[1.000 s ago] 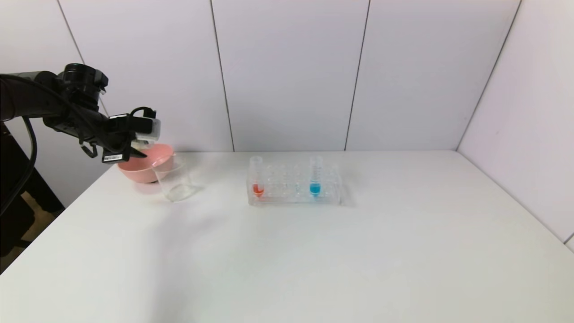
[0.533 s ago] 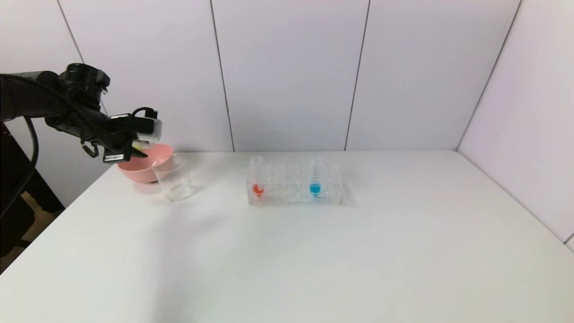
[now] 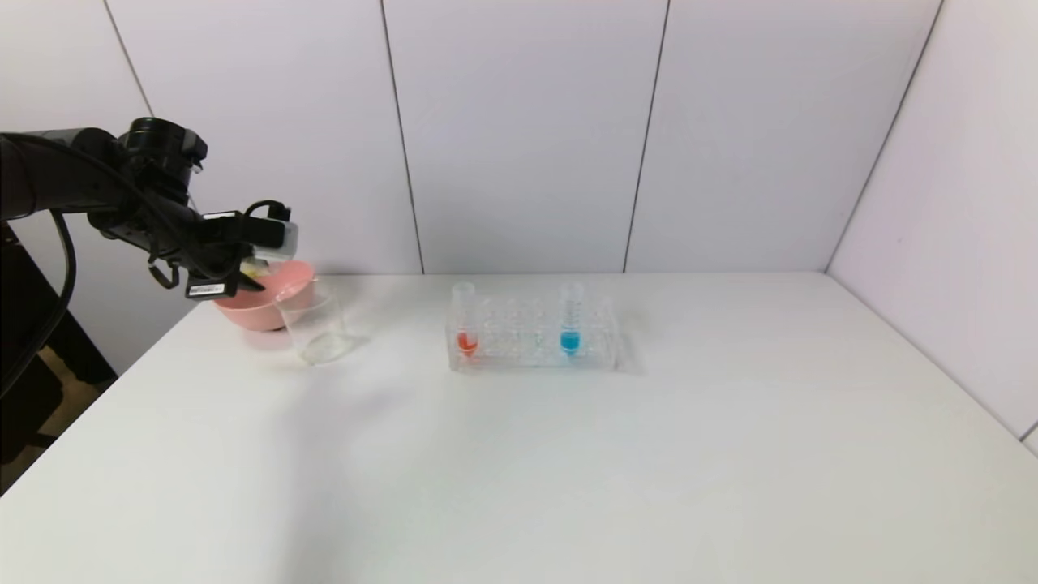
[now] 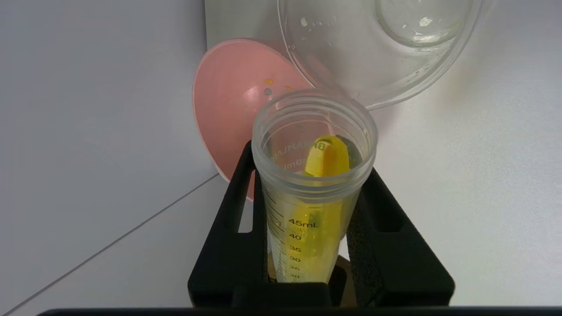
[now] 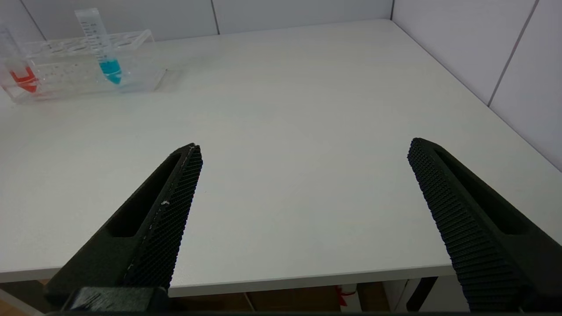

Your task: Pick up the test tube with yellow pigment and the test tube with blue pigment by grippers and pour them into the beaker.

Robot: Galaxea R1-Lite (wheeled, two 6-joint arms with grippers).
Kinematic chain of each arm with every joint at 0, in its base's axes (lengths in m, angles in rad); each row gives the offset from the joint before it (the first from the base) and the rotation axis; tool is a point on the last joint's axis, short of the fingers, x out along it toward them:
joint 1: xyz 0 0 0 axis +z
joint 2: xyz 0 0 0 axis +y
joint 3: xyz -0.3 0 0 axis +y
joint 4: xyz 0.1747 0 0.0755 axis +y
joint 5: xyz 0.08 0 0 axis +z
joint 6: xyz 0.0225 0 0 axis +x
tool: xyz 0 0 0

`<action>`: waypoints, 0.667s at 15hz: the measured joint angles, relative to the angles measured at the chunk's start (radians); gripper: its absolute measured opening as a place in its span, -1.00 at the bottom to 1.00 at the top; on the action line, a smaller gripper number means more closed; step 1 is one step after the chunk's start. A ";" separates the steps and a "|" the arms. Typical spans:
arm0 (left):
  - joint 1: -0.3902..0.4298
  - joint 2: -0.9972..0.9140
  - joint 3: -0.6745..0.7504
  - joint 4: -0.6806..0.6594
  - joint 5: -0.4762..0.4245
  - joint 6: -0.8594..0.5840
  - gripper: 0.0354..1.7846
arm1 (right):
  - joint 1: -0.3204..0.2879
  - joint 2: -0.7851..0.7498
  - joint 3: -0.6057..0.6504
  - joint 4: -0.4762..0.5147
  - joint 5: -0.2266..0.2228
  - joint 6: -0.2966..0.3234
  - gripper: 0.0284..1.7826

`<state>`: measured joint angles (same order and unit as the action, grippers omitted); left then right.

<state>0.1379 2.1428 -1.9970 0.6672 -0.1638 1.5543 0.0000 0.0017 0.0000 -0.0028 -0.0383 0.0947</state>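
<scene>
My left gripper (image 3: 246,279) is at the far left, shut on the test tube with yellow pigment (image 4: 314,193). The tube is tilted, and its open mouth points at the pink bowl (image 4: 237,101) and the rim of the beaker (image 4: 382,48). Yellow liquid lies along the tube up to near its mouth. The beaker (image 3: 316,328) stands in front of the bowl (image 3: 263,296). The test tube with blue pigment (image 3: 571,320) stands upright in the clear rack (image 3: 531,345); it also shows in the right wrist view (image 5: 103,48). My right gripper (image 5: 303,149) is open and empty above the table's near right edge.
A red-liquid tube (image 3: 465,320) stands at the rack's left end. A few yellow drops (image 4: 268,81) lie inside the pink bowl. White wall panels close the back and the right side. The table edge runs close to the bowl on the left.
My left arm has shifted slightly to the right with the yellow tube still in its grip. The rack, its tubes and the beaker have not moved.
</scene>
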 joint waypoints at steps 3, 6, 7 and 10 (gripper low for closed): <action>0.000 0.002 0.000 0.002 0.001 0.000 -0.45 | 0.000 0.000 0.000 0.000 0.000 0.000 0.92; 0.000 0.003 0.000 0.002 0.002 0.000 -0.45 | 0.000 0.000 0.000 0.000 0.000 0.000 0.92; 0.000 0.003 0.000 0.003 0.002 -0.001 -0.45 | 0.000 0.000 0.000 0.000 0.000 -0.001 0.92; -0.002 0.002 0.000 0.010 0.026 -0.009 -0.45 | 0.000 0.000 0.000 0.000 0.000 -0.001 0.92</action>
<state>0.1362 2.1451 -1.9970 0.6768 -0.1374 1.5451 0.0000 0.0017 0.0000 -0.0028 -0.0383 0.0938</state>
